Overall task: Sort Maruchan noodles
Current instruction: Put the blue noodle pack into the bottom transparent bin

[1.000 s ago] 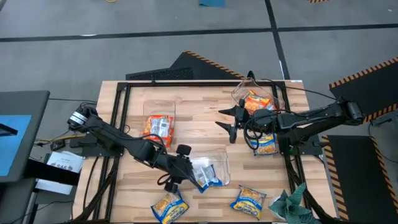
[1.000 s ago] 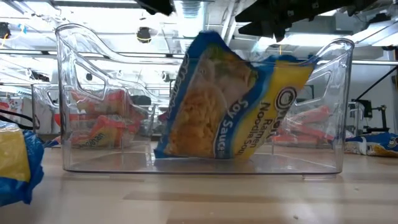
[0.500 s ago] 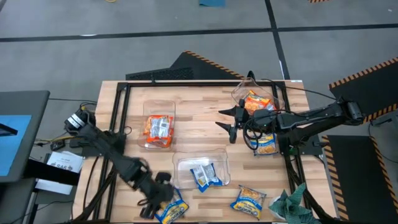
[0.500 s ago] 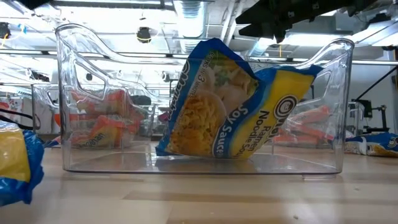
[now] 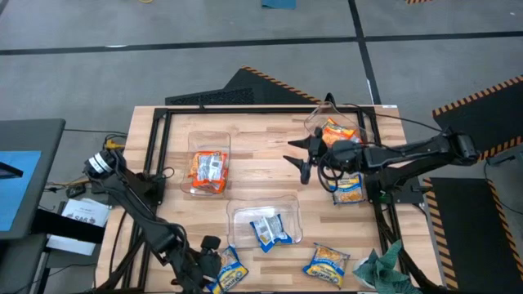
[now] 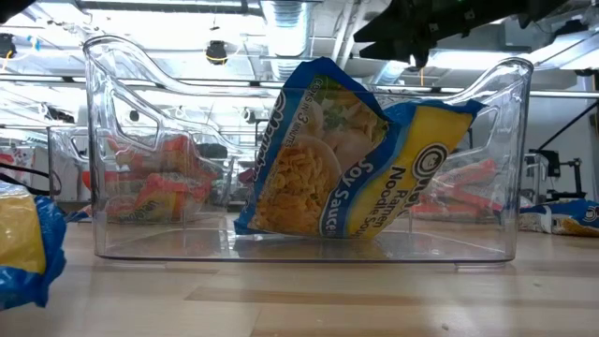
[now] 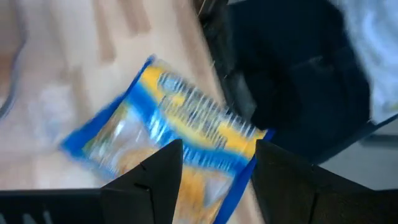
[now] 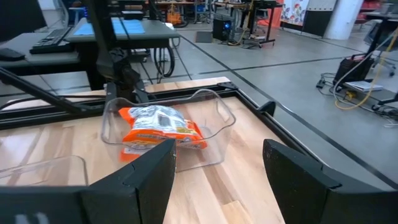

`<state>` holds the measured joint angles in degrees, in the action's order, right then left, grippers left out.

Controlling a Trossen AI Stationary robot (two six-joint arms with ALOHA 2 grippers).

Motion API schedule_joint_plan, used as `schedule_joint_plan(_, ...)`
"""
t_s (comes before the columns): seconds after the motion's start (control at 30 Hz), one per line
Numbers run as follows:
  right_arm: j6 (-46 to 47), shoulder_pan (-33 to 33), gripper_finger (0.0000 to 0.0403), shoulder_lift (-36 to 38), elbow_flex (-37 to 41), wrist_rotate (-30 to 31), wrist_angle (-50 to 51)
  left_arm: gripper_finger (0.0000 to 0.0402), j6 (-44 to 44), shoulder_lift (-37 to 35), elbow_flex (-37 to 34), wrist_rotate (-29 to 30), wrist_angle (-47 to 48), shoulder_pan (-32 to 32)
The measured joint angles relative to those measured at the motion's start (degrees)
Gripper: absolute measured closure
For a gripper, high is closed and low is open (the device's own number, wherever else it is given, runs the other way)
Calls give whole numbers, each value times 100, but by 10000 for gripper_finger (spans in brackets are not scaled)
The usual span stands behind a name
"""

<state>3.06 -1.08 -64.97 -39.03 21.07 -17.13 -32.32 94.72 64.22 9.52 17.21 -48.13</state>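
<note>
a blue-and-yellow noodle packet [image 5: 229, 275] lies at the table's near edge, just left of the clear middle tub [image 5: 282, 210] that already holds a like packet [image 5: 269, 229], while the left gripper [image 5: 209, 265] hangs over it with its fingers [image 7: 152, 177] spread apart and nothing between them. the step in hand looks like the pick-up; the next move calls for a descent and a clean pinch on the wrapper. the right gripper [image 5: 299, 158] waits beyond that tub, near the far tub with orange packets [image 5: 337, 133], its fingers likewise apart.
</note>
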Motion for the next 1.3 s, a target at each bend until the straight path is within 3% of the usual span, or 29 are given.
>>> schedule_joint_plan(0.27, -4, 215, 138, 0, 0, -1, 3, 213, 179, 610, 282, -57, 513, 0)
schedule_joint_plan(0.57, -47, 284, 138, 0, 0, -3, 35, 213, 638, 683, 296, 320, 958, 46)
schedule_joint_plan(0.73, -47, 284, 138, 2, 0, -2, 34, 213, 640, 969, 305, 5, 736, 63)
schedule_joint_plan(1.03, -47, 284, 138, 2, 0, -2, -1, 218, 701, 1506, 346, 131, 609, 62)
schedule_joint_plan(1.17, -47, 284, 138, 2, 0, -1, -2, 262, 496, 1512, 348, 237, 809, 56)
schedule_joint_plan(1.3, -47, 284, 138, 2, 0, -1, -2, 360, 174, 1497, 357, 227, 1099, 53)
